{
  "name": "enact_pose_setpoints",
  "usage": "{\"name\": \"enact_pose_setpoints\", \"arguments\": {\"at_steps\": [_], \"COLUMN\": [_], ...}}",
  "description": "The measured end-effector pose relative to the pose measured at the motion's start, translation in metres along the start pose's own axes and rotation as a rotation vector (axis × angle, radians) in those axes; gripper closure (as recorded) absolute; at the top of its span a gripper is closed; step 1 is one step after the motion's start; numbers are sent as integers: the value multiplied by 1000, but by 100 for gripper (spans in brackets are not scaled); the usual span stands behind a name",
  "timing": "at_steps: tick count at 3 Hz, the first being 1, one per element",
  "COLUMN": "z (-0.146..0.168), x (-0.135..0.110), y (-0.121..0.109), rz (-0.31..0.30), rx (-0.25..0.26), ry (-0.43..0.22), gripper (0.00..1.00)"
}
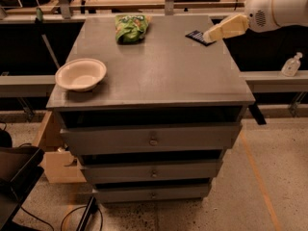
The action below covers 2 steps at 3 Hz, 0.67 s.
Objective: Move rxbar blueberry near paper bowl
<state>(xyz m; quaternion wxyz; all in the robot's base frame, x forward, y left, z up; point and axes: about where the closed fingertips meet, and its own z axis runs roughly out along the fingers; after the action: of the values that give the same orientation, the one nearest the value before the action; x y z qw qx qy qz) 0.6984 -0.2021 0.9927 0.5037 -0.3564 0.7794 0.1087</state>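
Grey surface: empty paper bowl front-left; rxbar blueberry back-right, gripper tip at its right edge, maybe touching; whether open or closed, I cannot tell.

The small flat dark navy-blue snack bar wrapper carries faint light print, in the upper right of the frame. Just beside it is the cream-yellow gripper on a white arm. The round paper bowl, mid-left, is plain off-white. The crumpled plastic bag is bright green with pale patches. The metal drawer cabinet is plain grey.
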Motion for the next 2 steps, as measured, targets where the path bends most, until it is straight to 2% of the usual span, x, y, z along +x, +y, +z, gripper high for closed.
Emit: {"name": "enact_pose_setpoints", "arguments": {"at_steps": [1,2], "z": [9,36], "x": [-6,-12], "y": [9,-7], "rz": [10,43], "rx": [-8,13], "ry": [-43,-130], "gripper": [0,0]}}
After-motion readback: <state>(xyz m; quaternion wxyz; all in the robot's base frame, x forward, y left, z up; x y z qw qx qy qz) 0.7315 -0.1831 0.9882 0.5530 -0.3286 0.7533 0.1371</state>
